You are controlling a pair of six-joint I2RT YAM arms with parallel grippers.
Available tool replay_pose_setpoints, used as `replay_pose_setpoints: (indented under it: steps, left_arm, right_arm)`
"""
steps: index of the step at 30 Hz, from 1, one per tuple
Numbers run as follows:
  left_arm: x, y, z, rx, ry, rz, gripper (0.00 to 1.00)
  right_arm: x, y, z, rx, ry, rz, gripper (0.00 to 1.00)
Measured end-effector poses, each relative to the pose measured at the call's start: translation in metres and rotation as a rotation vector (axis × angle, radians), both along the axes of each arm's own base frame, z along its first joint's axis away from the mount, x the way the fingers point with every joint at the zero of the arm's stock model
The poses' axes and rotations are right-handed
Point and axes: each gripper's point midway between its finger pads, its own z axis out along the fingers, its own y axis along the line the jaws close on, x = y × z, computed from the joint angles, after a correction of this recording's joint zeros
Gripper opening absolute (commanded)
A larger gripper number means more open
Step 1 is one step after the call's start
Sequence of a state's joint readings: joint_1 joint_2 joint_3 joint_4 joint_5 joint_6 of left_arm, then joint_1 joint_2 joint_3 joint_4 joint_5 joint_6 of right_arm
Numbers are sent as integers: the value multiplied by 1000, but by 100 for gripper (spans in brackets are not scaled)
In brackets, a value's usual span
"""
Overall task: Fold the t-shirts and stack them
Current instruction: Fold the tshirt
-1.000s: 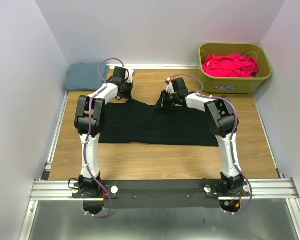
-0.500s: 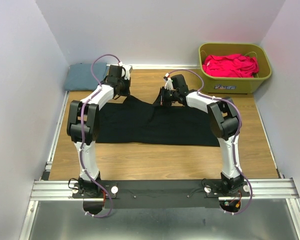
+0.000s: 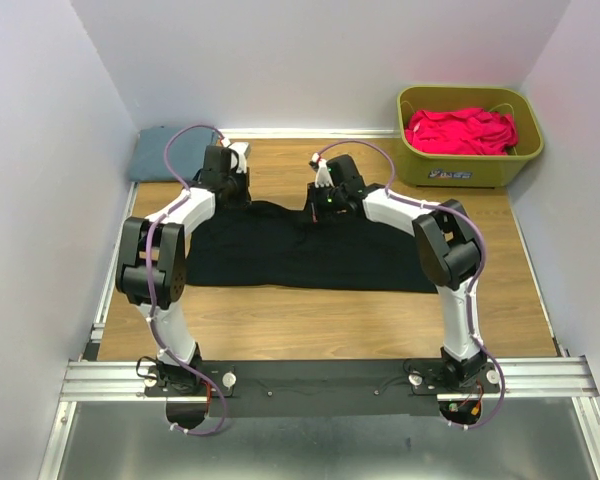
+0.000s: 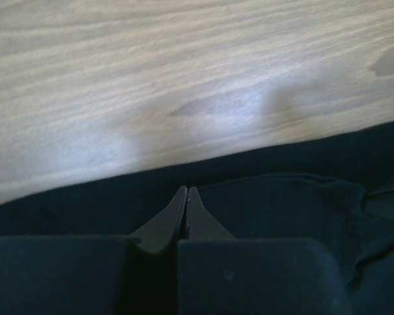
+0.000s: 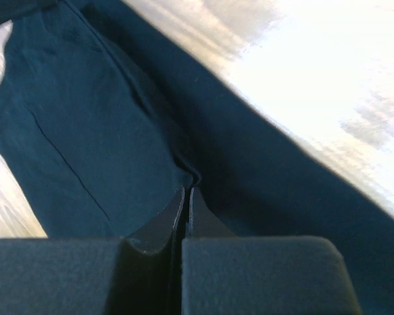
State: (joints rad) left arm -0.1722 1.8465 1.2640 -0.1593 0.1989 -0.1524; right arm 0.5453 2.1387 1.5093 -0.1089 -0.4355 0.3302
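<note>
My left jaws and right jaws, both pinched shut on the far edge of the black cotton t-shirt [image 3: 310, 255], have drawn it flatter across the wooden counter [image 3: 330, 320], readying a fold.

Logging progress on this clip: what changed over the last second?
The left gripper and right gripper, both shut on the black t-shirt, shifted toward the table's left side, pulling its bunched far edge straighter. The shirt's near hem, the bin of pink shirts and the blue cloth stayed put.
</note>
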Motion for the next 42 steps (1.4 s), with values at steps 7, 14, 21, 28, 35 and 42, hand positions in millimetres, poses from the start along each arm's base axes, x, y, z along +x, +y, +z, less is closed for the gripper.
replay_pose_setpoints:
  steps: [7,14,21,28,35,42]
  left_arm:
    - [-11,5,6,-23,-11,28,0]
    - [-24,15,6,-41,1,64,0]
    - [-36,19,-2,-45,24,78,0]
    - [-47,21,-9,-48,47,88,0]
    - [-52,24,-13,-47,58,104,0]
    - [-61,29,-17,-39,71,127,45]
  right_arm:
    - [-14,0,4,-59,-53,42,7]
    - [-26,-2,10,-80,-73,73,7]
    - [-39,5,8,-95,-73,113,7]
    - [-53,10,3,-104,-55,147,8]
    - [-66,14,-1,-110,-35,182,14]
    - [-75,11,-8,-123,-11,203,35]
